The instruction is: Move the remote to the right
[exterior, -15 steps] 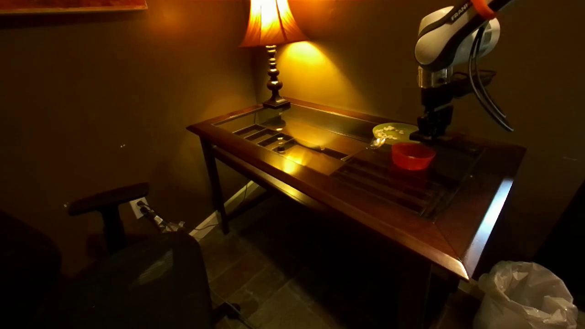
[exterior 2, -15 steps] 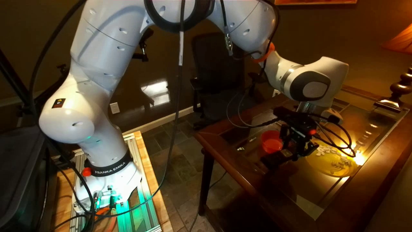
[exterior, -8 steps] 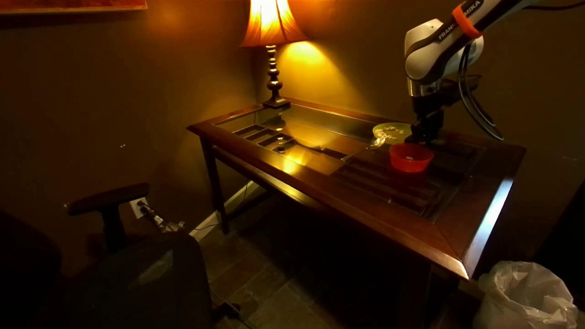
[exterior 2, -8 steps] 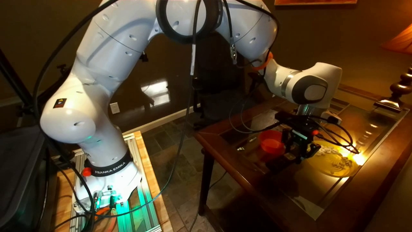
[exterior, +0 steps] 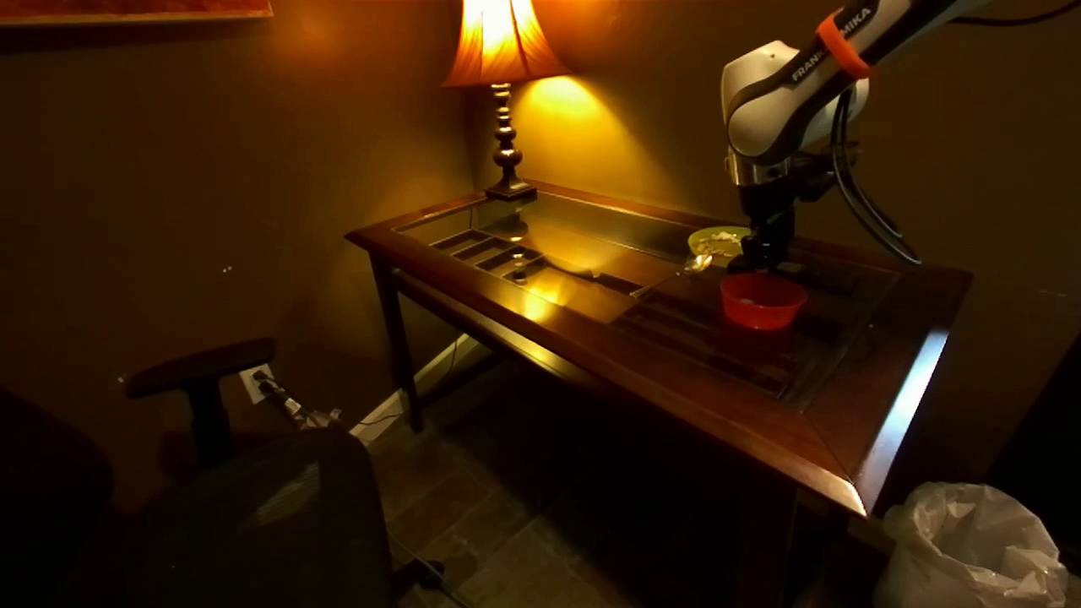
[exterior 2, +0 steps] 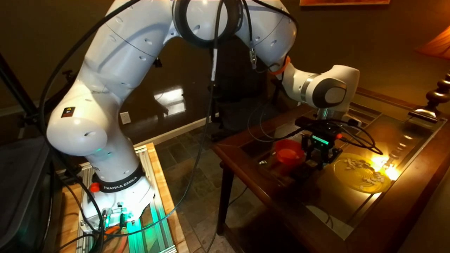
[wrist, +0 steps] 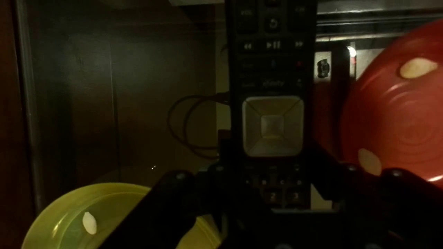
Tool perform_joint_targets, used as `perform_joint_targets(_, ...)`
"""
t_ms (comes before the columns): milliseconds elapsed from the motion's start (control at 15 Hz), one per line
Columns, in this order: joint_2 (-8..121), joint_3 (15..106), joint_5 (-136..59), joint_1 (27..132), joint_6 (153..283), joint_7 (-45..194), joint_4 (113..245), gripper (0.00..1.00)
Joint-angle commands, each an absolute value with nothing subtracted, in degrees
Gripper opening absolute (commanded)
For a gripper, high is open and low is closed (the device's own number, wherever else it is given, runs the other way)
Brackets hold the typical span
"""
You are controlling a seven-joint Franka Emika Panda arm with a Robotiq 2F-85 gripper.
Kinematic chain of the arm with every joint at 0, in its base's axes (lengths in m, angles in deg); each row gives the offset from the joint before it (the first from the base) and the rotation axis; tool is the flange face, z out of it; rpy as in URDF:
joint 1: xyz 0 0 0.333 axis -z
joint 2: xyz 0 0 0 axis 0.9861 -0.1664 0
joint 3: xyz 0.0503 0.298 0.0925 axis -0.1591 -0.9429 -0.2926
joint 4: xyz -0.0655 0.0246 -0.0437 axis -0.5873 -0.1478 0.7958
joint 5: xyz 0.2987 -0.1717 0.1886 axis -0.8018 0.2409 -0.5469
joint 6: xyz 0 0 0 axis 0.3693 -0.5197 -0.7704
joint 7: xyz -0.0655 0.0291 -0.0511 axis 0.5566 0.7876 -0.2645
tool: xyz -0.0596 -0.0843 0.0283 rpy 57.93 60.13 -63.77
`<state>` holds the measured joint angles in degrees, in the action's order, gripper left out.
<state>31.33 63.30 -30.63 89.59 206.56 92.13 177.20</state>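
The remote (wrist: 273, 69), a dark slab with a grey square pad and several buttons, stands lengthwise between my fingers in the wrist view. My gripper (wrist: 271, 166) is shut on it, one finger along each long side. In an exterior view the remote (exterior 2: 299, 173) is a dark shape below my gripper (exterior 2: 316, 163), low over the table, beside the red bowl. My gripper also shows behind the red bowl in an exterior view (exterior: 764, 260). Whether the remote touches the glass or the bowl I cannot tell.
The red bowl (exterior: 764, 304) holds a few pale pieces; it also shows in the wrist view (wrist: 398, 114). The yellow-green bowl (exterior 2: 364, 186) with several pale pieces is on the other side. A spoon (exterior: 698, 263) and lamp (exterior: 507, 156) are on the glass-topped table (exterior: 642, 380).
My gripper, with the remote, has moved lower and toward the red bowl's side, away from the yellow-green bowl. The red bowl has shifted slightly the same way.
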Motion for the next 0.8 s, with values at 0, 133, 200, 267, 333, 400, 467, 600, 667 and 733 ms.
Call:
perform_joint_targets(0, 30.75, 62.46, -28.62, 88.93, 206.58, 94.35, 176.76, 0.29)
perform_joint_targets(133, 30.56, 62.24, -28.0, 88.76, 207.36, 95.57, 176.71, 0.29)
perform_joint_targets(200, 30.63, 61.95, -27.95, 88.91, 207.51, 96.48, 176.73, 0.29)
perform_joint_targets(267, 30.71, 61.76, -27.83, 88.99, 207.61, 97.26, 176.73, 0.29)
perform_joint_targets(333, 30.78, 61.5, -27.94, 89.2, 207.67, 98.22, 176.68, 0.29)
perform_joint_targets(400, 30.88, 61.22, -28.24, 89.53, 207.46, 99.38, 176.47, 0.29)
perform_joint_targets(467, 31.0, 60.99, -28.57, 89.79, 207.32, 100.28, 176.37, 0.29)
perform_joint_targets(600, 31.23, 60.79, -28.97, 90.23, 207.32, 101.43, 176.13, 0.29)
perform_joint_targets(667, 31.13, 60.76, -29.08, 90.41, 207.23, 101.76, 175.85, 0.29)
perform_joint_targets(733, 30.94, 60.74, -29.07, 90.56, 207.43, 102.13, 175.66, 0.29)
